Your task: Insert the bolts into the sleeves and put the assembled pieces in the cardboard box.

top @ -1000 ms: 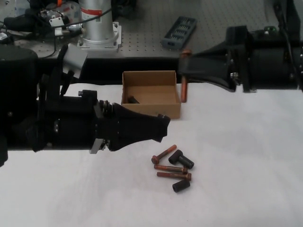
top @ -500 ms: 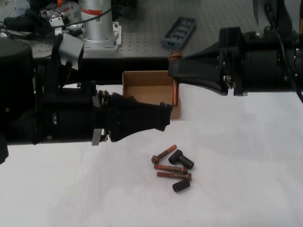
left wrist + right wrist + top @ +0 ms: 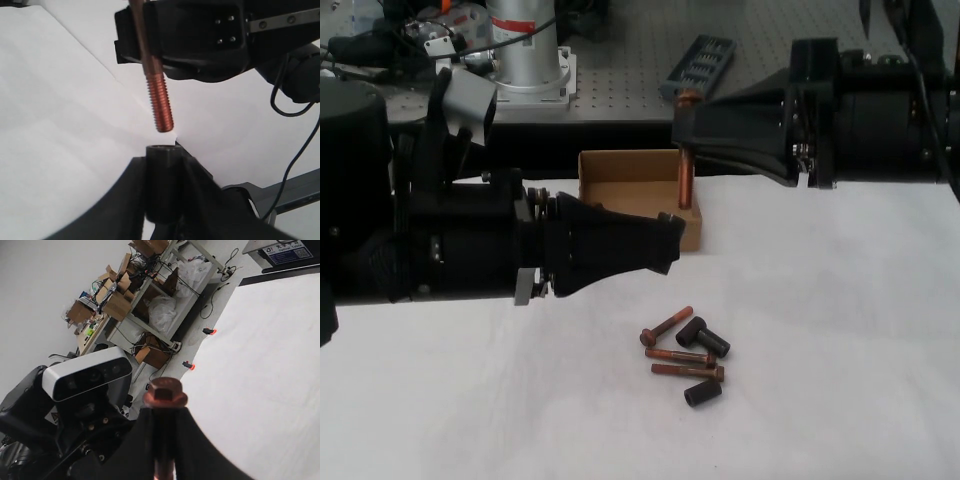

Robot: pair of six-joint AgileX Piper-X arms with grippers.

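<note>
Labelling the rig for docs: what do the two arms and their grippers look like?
Both are matte black. Left gripper: a tapered wedge on a round body, with a silver-grey camera mounted at the wrist. Right gripper: the same wedge shape, small silver screws in its housing, and a black cable looping behind it.

Bright, even light; white bench cover (image 3: pixel 840 380) washed out; shadows faint, soft.

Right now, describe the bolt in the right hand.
The bolt is copper-coloured metal: hex head on top, smooth shank, threaded lower end. It hangs roughly upright, gripped just below the head by the right hand. Its tip sits above the mouth of the black sleeve in the left hand, a small gap between them.
</note>
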